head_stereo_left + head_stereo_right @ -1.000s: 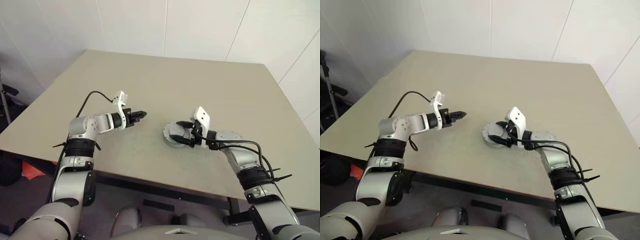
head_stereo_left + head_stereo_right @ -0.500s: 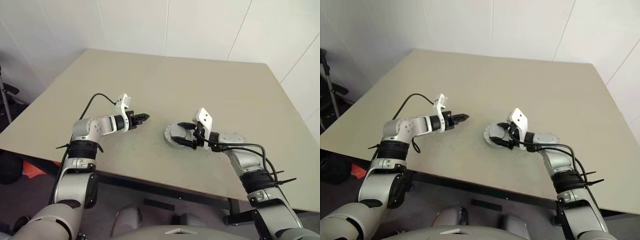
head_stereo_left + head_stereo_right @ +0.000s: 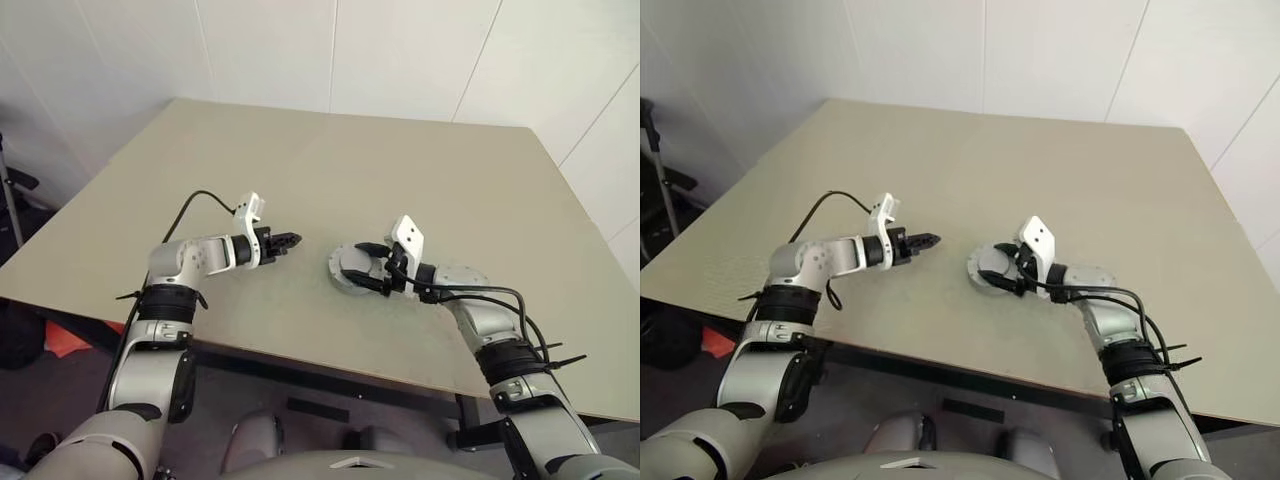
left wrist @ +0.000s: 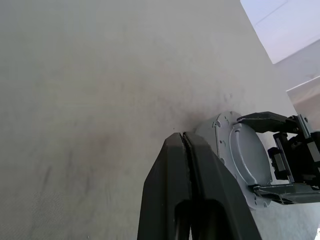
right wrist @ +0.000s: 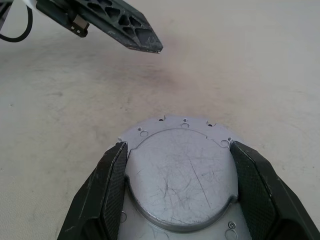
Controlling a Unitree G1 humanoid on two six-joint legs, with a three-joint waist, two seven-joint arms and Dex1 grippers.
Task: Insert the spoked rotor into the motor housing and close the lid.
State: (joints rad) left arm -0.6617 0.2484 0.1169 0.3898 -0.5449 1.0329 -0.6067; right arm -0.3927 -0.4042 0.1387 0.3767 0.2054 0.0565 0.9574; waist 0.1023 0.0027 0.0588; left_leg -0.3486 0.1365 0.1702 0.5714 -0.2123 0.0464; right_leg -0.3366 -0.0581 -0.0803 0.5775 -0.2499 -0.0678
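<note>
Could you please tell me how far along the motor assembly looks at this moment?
Mostly done, it seems: the lid, plain grey face up, already sits on the motor housing on the table, so the spoked rotor is presumably inside, though hidden. In hand: the right gripper straddles the lid, fingers against its rim. The left gripper hangs shut, apart. Left: seating the lid fully, which cannot be judged, and letting go.

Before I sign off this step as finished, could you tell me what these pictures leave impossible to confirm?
- Inside of the motor housing: covered by the lid in the right wrist view, so the rotor and windings are hidden.
- Lid's near edge: cut off by the bottom of the picture and by the right gripper's fingers.
- Lid seating: too small to judge in the head views.
- Housing's near side in the left wrist view: behind the shut left gripper.
</note>
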